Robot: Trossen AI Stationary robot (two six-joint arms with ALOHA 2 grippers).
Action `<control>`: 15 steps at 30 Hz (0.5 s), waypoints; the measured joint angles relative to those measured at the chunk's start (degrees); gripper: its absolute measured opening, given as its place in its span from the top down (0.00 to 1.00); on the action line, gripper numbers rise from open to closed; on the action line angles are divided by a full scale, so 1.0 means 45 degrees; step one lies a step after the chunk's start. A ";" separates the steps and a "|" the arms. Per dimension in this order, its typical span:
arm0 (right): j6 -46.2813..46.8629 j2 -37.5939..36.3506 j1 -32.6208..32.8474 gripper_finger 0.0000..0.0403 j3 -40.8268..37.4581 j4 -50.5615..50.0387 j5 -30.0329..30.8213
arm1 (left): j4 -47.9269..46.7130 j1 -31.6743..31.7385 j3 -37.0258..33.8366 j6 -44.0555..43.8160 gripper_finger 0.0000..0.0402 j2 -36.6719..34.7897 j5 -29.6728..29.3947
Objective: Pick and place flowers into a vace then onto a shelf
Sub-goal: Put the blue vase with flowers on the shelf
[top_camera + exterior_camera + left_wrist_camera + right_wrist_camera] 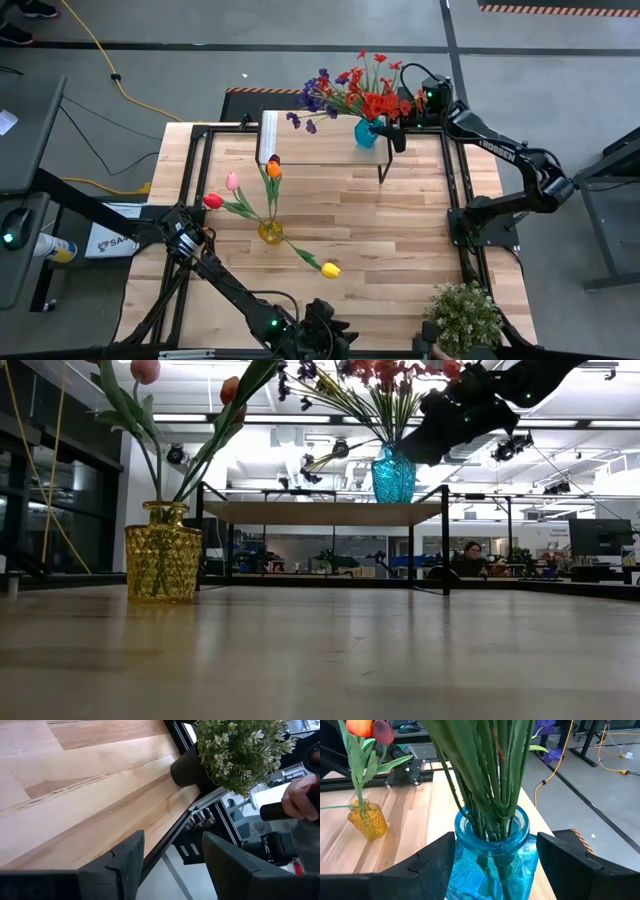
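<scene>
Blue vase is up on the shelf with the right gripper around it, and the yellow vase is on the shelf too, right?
Not quite. The yellow vase stands on the table, as the high view shows. The blue vase is on the shelf, between the right gripper's fingers.

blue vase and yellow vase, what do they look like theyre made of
Blue vase: probably clear tinted glass, glossy; stems show through its wall. Yellow vase: likely amber glass with a bumpy pressed texture that catches light; plastic can't be ruled out for either.

Flowers upright in blue vase, on shelf
</scene>
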 joint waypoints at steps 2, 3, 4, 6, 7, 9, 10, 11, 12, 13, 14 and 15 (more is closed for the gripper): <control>-0.0084 -0.0005 0.0000 0.33 0.0000 -0.0035 0.0206 | 0.0000 0.0001 0.0000 0.0000 0.42 0.0000 0.0000; -0.0165 -0.0005 0.0000 0.33 0.0000 -0.0094 0.0353 | 0.0000 0.0001 0.0000 0.0000 0.42 0.0000 0.0011; -0.0223 -0.0005 0.0000 0.33 0.0000 -0.0191 0.0459 | 0.0000 0.0001 0.0000 0.0000 0.42 0.0000 0.0031; -0.0249 -0.0018 0.0000 0.33 0.0009 -0.0312 0.0538 | 0.0000 0.0000 0.0000 0.0000 0.42 0.0000 0.0034; -0.0276 -0.0024 0.0000 0.33 0.0010 -0.0357 0.0545 | 0.0000 -0.0004 0.0000 0.0000 0.42 0.0000 0.0034; -0.0401 -0.0036 0.0000 0.33 0.0010 -0.0412 0.0548 | -0.0004 -0.0004 0.0000 0.0000 0.42 0.0000 0.0034; -0.0514 -0.0083 -0.0004 0.33 0.0010 -0.0477 0.0600 | 0.0000 -0.0009 0.0000 0.0000 0.42 0.0000 0.0034; -0.0598 -0.0154 -0.0021 0.32 0.0010 -0.0569 0.0744 | -0.0005 -0.0009 0.0000 0.0000 0.42 0.0000 0.0034; -0.0694 -0.0224 -0.0049 0.32 0.0010 -0.0661 0.0923 | -0.0005 -0.0009 0.0000 0.0000 0.42 0.0000 0.0034; -0.0796 -0.0299 -0.0099 0.32 0.0010 -0.0760 0.1067 | -0.0008 -0.0010 0.0000 0.0000 0.42 0.0000 0.0034; -0.0852 -0.0371 -0.0183 0.32 0.0010 -0.0855 0.1185 | -0.0005 -0.0014 0.0000 0.0000 0.42 0.0000 0.0034; -0.0873 -0.0444 -0.0277 0.32 0.0010 -0.0932 0.1332 | -0.0005 -0.0014 0.0000 0.0000 0.42 0.0000 0.0034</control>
